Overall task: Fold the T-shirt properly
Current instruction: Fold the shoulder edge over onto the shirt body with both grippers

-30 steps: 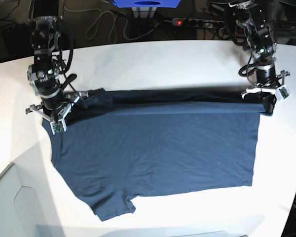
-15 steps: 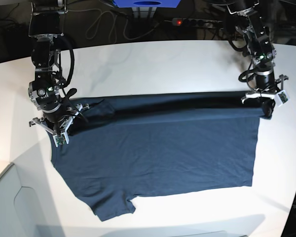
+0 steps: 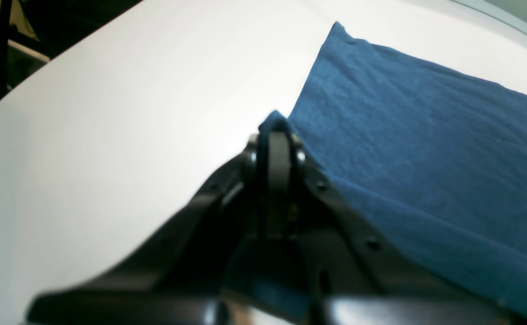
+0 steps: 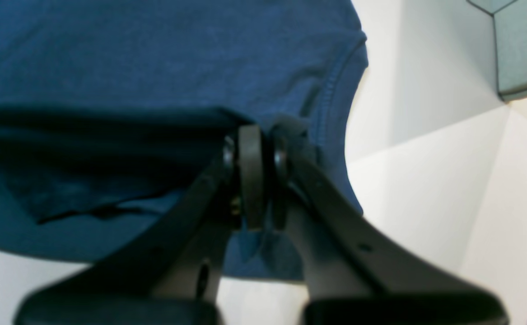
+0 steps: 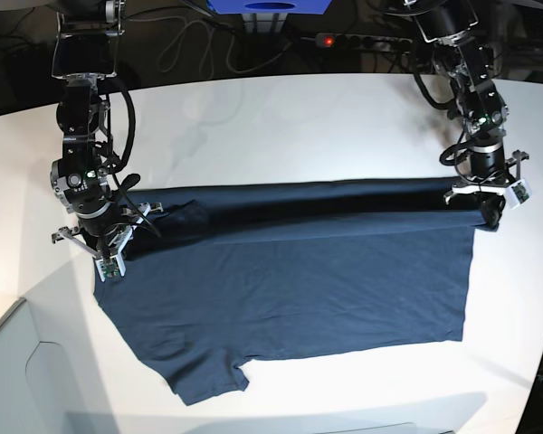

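Both grippers have carried the far edge further toward the lower frame since the earlier base pics, so the folded band is wider now and still held up above the shirt body.

T-shirt [image 5: 290, 280] spreads across the middle of the white table [image 5: 281, 117], one sleeve poking out lower left.

Right gripper [image 5: 108, 250], at left of base view, is clamped on fabric near the collar/shoulder; right wrist view shows jaws pinched together w/ cloth between.

Left gripper [image 5: 490, 212], at right of base view, is pinched on the hem corner, per left wrist view.

Holding both ends keeps the edge taut & straight, prob so the fold lands even w/o bunching.
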Motion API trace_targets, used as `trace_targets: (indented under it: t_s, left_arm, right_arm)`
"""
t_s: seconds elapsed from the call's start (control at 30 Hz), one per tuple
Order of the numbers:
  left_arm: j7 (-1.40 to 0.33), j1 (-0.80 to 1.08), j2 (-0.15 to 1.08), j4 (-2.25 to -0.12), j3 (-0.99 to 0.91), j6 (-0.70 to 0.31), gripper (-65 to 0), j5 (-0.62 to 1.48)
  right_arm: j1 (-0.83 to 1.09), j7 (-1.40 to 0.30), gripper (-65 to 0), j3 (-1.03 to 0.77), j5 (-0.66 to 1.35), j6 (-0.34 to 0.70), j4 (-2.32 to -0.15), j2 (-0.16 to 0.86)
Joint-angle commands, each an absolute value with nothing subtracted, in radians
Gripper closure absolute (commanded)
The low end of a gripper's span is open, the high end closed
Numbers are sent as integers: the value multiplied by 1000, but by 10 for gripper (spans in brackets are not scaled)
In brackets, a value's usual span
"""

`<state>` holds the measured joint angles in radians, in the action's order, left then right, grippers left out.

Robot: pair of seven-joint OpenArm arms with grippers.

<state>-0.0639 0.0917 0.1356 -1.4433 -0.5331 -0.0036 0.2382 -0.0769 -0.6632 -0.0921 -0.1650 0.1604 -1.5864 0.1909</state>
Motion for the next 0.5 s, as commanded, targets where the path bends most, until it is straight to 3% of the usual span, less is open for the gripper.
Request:
trace_targets:
  t_s: [0.0, 0.27, 0.47]
  left_arm:
    - [-35, 82, 151, -1457, -538, 1, 0, 239]
    - [-35, 58, 151, -1445, -538, 1, 0, 239]
    - [-35, 54, 151, -1445, -538, 1, 0, 239]
  right_arm:
    - [-96, -642, -2, -99, -171, 173, -1604, 199]
    - [-96, -642, -9, -99, -166, 173, -1604, 199]
    - [-104, -644, -75, -97, -166, 176, -1606, 199]
